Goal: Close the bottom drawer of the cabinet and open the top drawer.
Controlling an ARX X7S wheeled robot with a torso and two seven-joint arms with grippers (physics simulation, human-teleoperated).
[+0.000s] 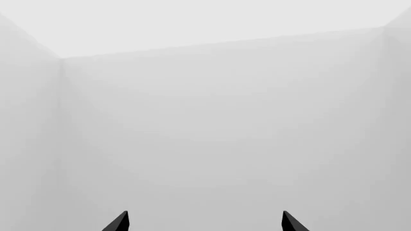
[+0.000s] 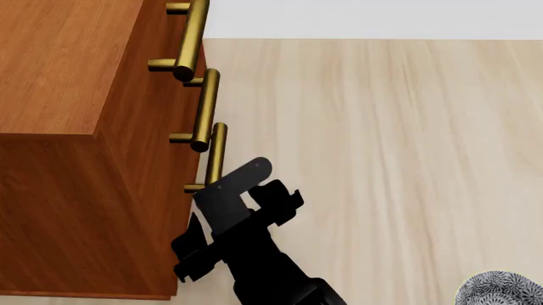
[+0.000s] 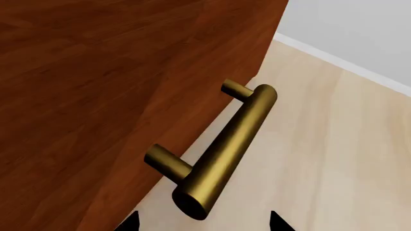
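Starting at the fingertips: in the right wrist view only the two dark tips of our right gripper poke in, set well apart, so the fingers are spread and holding nothing. A brass handle sits right in front of them, running diagonally, its near end roughly between the tips. Can't tell for sure which drawer's handle that is from this view alone.

Head view helps. Our right arm is down low by the cabinet, and the gripper sits at about 5 o'clock from the lowest handle, just beside it. So it's almost certainly the bottom drawer we're working on. All three drawer fronts look about flush with the cabinet face, so we'd guess the bottom one is shut or nearly so, but the steep angle makes that hard to call.

Left gripper: two tips wide apart, staring at blank grey walls, nothing near it.

Next move, as we see it: finish any push on the bottom drawer, then lift to the top drawer up at 12 o'clock, close around its handle and pull straight out.

Count: one cabinet, three drawers, three brass handles, two grippers.
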